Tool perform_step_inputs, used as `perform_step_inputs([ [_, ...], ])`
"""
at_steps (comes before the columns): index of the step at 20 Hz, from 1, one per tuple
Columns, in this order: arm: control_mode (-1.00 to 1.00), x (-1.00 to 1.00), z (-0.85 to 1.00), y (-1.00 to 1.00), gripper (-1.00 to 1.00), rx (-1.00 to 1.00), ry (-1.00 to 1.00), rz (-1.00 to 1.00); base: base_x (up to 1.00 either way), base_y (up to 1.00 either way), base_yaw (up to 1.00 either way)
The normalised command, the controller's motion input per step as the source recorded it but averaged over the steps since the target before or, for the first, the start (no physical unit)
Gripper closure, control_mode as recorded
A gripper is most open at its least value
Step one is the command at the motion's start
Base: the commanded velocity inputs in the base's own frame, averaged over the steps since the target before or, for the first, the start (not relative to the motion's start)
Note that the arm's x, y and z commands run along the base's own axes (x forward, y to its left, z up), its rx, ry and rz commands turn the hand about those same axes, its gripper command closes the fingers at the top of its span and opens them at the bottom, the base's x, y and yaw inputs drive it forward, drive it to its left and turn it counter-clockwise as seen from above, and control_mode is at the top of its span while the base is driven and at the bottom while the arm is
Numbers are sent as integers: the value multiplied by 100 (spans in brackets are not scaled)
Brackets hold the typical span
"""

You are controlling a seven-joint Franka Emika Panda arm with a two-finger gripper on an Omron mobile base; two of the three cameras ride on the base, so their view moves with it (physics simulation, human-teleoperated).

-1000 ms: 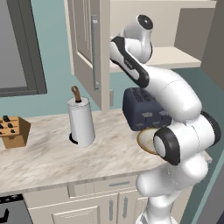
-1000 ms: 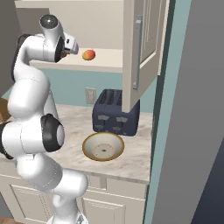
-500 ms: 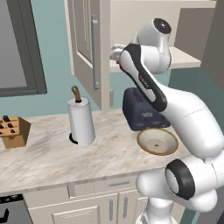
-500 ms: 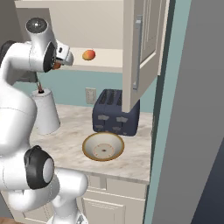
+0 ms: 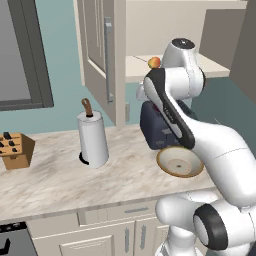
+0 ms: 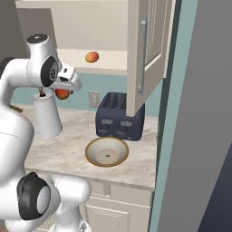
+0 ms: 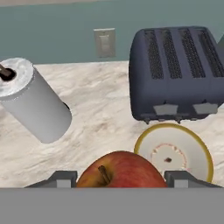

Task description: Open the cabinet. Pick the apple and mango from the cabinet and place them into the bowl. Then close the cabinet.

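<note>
The red apple (image 7: 124, 170) sits between my gripper's (image 7: 122, 181) two dark fingertips, which are shut on it. From the right, the apple (image 6: 62, 94) hangs under the hand, in the air above the counter and left of the toaster. The tan-rimmed bowl (image 7: 175, 133) lies below and ahead, empty, in front of the toaster; it is also seen as the bowl (image 5: 180, 162) and the bowl (image 6: 107, 152). The yellow-orange mango (image 6: 92, 56) rests on the shelf of the open cabinet (image 6: 144, 54); from the left the mango (image 5: 154, 62) peeks out behind my arm.
A dark blue toaster (image 7: 179, 72) stands against the wall behind the bowl. A paper towel roll (image 5: 93, 137) stands on the marble counter (image 5: 55, 175), with a knife block (image 5: 16, 150) at far left. The left cabinet door (image 5: 100, 55) juts out over the counter.
My arm has drawn back from the cabinet shelf and come down over the counter, carrying the apple. The mango has stayed on the shelf.
</note>
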Motion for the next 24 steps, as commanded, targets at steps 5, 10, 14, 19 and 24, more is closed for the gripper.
perform_step_inputs([
  [5, -100, -26, -100, -74, 100, -3, 11, 9, 0, 0, 0],
  [10, -100, -14, -100, -71, 100, 0, 11, 3, 0, 0, 0],
  [14, -100, 0, -100, -67, 100, -1, 9, 0, 0, 0, 0],
  [19, -100, 5, -98, -62, 100, -2, 0, 4, 0, 0, 0],
  [24, -100, 26, -58, -24, 100, 0, 2, 3, 0, 0, 0],
])
